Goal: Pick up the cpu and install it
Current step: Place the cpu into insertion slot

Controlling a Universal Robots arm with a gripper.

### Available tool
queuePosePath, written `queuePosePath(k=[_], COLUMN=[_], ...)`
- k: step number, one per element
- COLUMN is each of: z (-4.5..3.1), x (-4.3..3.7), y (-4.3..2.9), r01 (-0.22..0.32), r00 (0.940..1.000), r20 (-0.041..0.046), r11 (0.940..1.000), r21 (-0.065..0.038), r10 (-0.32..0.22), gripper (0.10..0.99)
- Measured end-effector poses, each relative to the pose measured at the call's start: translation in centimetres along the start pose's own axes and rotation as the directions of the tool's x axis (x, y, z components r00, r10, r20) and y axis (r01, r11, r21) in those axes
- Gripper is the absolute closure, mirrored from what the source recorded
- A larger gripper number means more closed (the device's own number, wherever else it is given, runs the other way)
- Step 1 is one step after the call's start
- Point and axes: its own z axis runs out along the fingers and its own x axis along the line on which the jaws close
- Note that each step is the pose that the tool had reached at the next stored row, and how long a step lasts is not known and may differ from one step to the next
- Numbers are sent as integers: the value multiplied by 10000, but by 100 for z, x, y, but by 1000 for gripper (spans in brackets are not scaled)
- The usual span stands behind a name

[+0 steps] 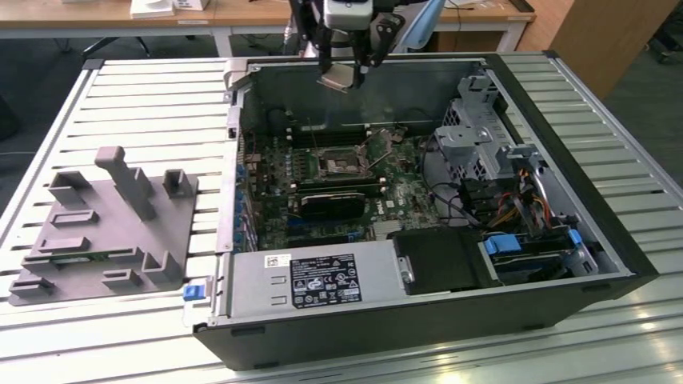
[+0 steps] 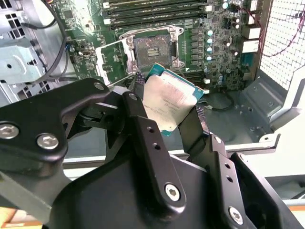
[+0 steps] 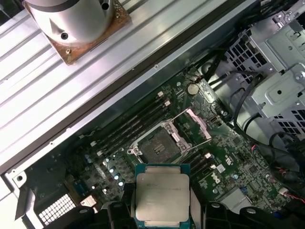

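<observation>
Gripper [image 2: 167, 102] fingers pinched on two opposite edges of the cpu [image 3: 162, 195], chip held tilted in the air, open socket [image 3: 159, 143] with bracket swung aside seen below, set on the motherboard [image 1: 320, 212], within the opened computer case [image 1: 427, 336], laid on a slatted table [image 1: 139, 104].

The gripper [image 2: 166, 109] clamps the cpu [image 2: 172, 98] between its two black fingers [image 2: 143, 125], which press on opposite edges, and the silver plate sits tilted. Just beyond the fingertips the uncovered socket [image 2: 151, 49] lies on the green motherboard [image 2: 217, 45], clear of the chip, with its metal bracket [image 2: 110, 61] folded off to one side. Memory slots [image 2: 152, 12] run farther out, past the socket.
</observation>
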Motion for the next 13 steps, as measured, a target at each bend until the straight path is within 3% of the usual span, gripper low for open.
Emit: queuePosePath(k=[13], z=[4], x=[0], y=[0], r01=[-893], r00=[9960], r20=[58], r11=[9960], r21=[-23], r10=[894], gripper=[545])
